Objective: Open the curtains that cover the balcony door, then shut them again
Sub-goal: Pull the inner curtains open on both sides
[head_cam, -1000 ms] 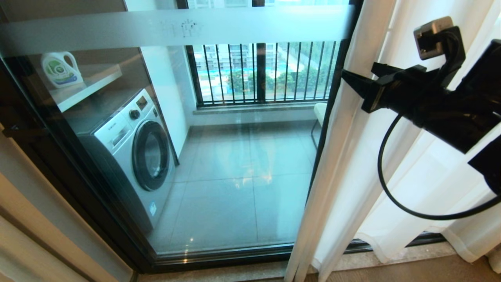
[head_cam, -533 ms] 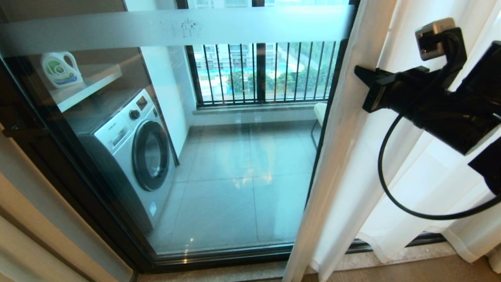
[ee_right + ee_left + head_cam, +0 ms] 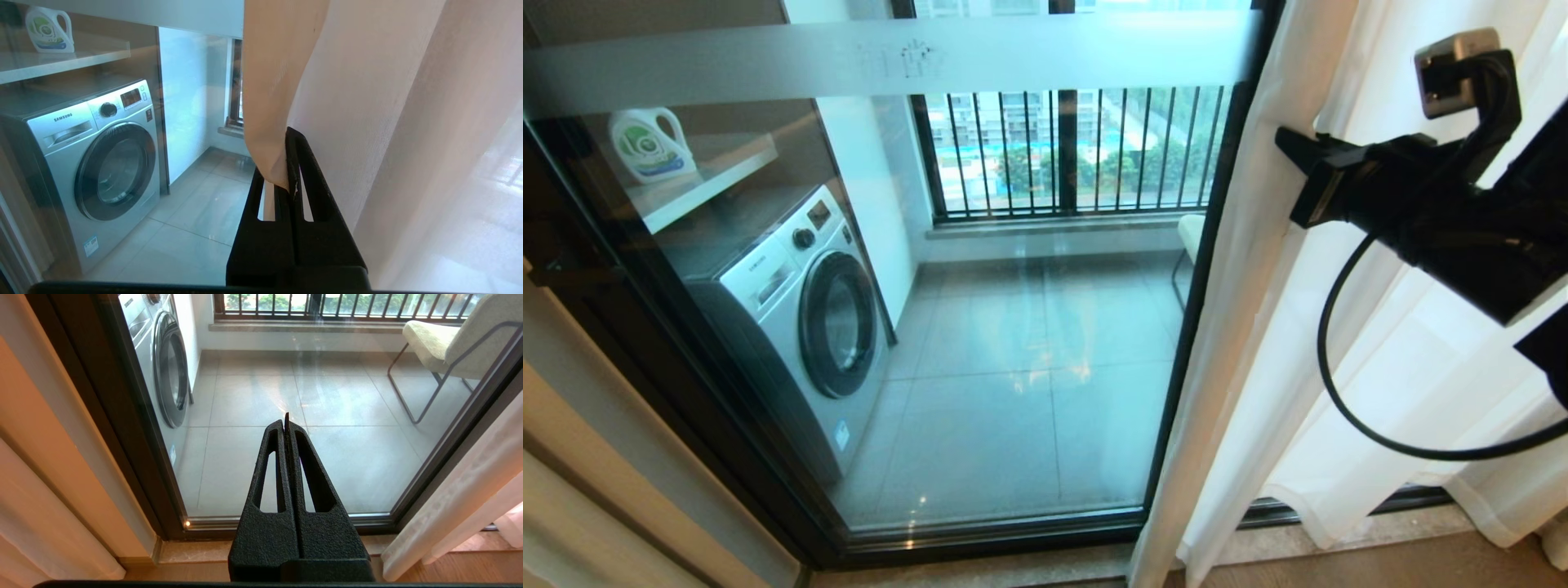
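While my right gripper (image 3: 288,163) reached out at the right of the head view, its two black fingers were pressed together on the leading edge of the sheer white curtain (image 3: 1258,327), a fold of the cloth caught between the tips and draping over one finger. That curtain hung gathered at the right side of the balcony door (image 3: 1013,327), covering only its right part and falling in soft folds to the sill. Most of the glass stood bare, with a frosted band (image 3: 890,61) running across near the top. Through the pane I could see a silver washing machine (image 3: 800,318) on the left, a detergent bottle (image 3: 649,145) on the shelf above it, grey floor tiles and a black-barred window (image 3: 1078,151) at the far end. My left gripper (image 3: 286,428) hung low before the glass, away from the curtain, its fingers shut flat against each other on nothing. From that wrist I also saw a pale chair (image 3: 449,343) standing on the balcony near the barred window. A tan drape (image 3: 572,490) ran along the left edge of the door frame.
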